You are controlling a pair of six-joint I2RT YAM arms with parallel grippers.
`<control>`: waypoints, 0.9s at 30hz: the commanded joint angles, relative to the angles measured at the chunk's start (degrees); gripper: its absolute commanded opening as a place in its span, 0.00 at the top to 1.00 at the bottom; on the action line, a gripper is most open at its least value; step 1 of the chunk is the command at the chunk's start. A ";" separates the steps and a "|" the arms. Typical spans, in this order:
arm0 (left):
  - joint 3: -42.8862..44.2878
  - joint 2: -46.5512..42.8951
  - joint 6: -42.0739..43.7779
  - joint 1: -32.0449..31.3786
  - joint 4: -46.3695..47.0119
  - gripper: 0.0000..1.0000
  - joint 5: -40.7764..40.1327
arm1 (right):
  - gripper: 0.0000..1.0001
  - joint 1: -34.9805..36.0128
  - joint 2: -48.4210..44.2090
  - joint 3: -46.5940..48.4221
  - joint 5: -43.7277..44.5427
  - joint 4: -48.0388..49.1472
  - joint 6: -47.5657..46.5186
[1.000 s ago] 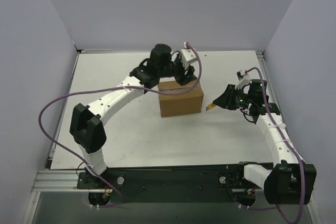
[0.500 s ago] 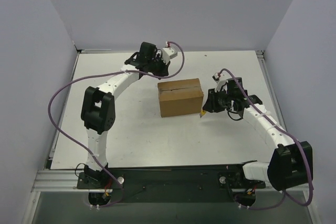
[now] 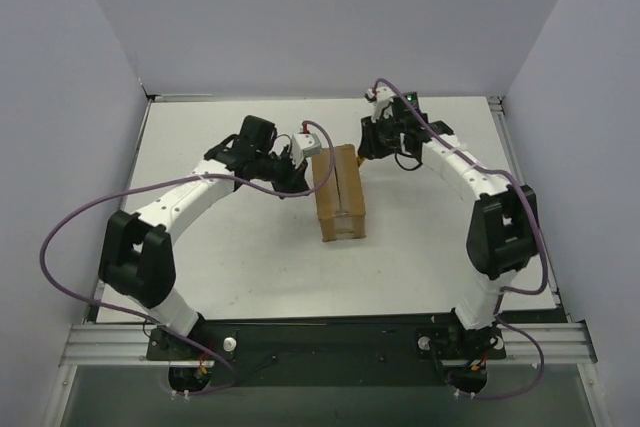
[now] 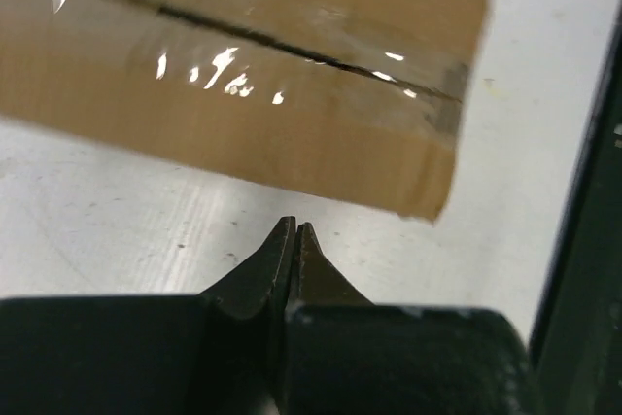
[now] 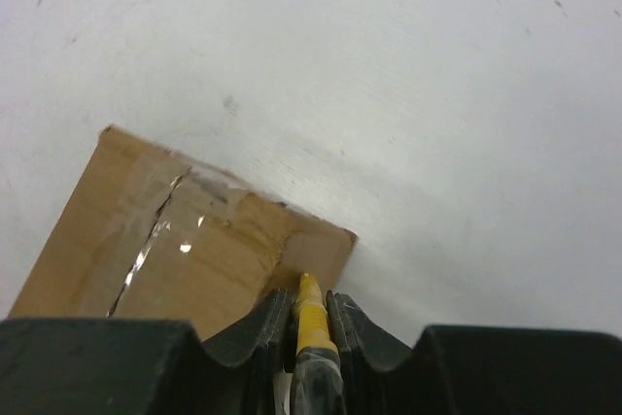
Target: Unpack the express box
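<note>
The express box (image 3: 338, 192), a brown carton with clear tape along its closed top seam, lies lengthwise mid-table. My left gripper (image 3: 303, 175) sits at its left side, fingers shut on nothing. In the left wrist view its gripper (image 4: 294, 230) hovers over the table a short way from the express box (image 4: 243, 75). My right gripper (image 3: 367, 151) is at the box's far right corner, shut on a yellow-tipped tool (image 5: 313, 323). In the right wrist view that gripper (image 5: 309, 298) holds the tool's tip against the corner of the express box (image 5: 194, 250), beside the taped seam.
The white table (image 3: 230, 257) is walled by pale panels on the left, back and right. A black rail (image 3: 330, 337) with both arm bases runs along the near edge. Purple cables loop off both arms.
The box has turned about a quarter turn, from crosswise to lengthwise. My left gripper came from behind the box to its left side and shut. My right arm swung from the right side to the far corner.
</note>
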 commanded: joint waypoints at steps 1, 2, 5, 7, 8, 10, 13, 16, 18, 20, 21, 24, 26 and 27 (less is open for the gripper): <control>-4.62 -7.80 6.40 -1.78 -4.70 1.00 6.95 | 1.00 6.90 7.76 11.38 -0.71 0.73 -1.54; -4.97 -8.42 6.67 -1.78 -5.67 1.00 6.69 | 1.00 7.88 10.47 12.90 -0.36 0.82 -1.54; -4.63 -10.00 11.05 -0.46 -11.27 1.00 6.34 | 1.00 9.91 14.17 18.25 2.80 1.26 -1.46; -4.10 -11.67 15.71 0.24 -14.45 1.00 6.25 | 1.00 9.21 14.28 19.33 4.90 1.70 -1.36; -3.83 -12.11 17.29 1.11 -14.81 1.00 6.25 | 1.00 8.60 13.23 18.90 5.26 1.70 -1.45; -2.96 -13.70 17.13 1.56 -12.46 0.86 5.99 | 1.00 6.93 9.47 17.06 5.79 1.70 -1.02; -1.90 -14.84 14.41 1.91 -4.31 0.64 3.36 | 1.00 2.27 1.57 10.82 6.06 1.61 0.91; -1.72 -14.84 14.22 1.48 3.52 0.39 1.86 | 1.00 -3.09 -6.87 3.70 5.36 0.73 4.59; -2.51 -14.49 17.03 -0.36 6.70 0.29 1.33 | 1.00 -7.22 -10.84 -2.25 3.08 -0.67 7.58; -2.34 -13.88 25.24 -1.95 6.11 0.23 1.41 | 1.00 -10.55 -16.47 -6.75 0.53 -1.55 12.92; -2.34 -13.18 27.82 -4.04 4.80 0.22 1.68 | 1.00 -11.62 -18.31 -11.21 -3.05 -1.64 14.70; -1.20 -11.51 38.90 -6.95 -0.02 0.18 3.96 | 1.00 -13.47 -24.64 -17.12 -6.32 -2.08 19.90; -0.50 -10.11 46.20 -8.01 -2.41 0.18 5.63 | 1.00 -13.30 -28.52 -22.05 -6.77 -2.61 20.08; -0.49 -9.75 47.87 -9.24 -2.95 0.17 5.81 | 1.00 -13.47 -30.62 -24.94 -6.51 -2.52 20.17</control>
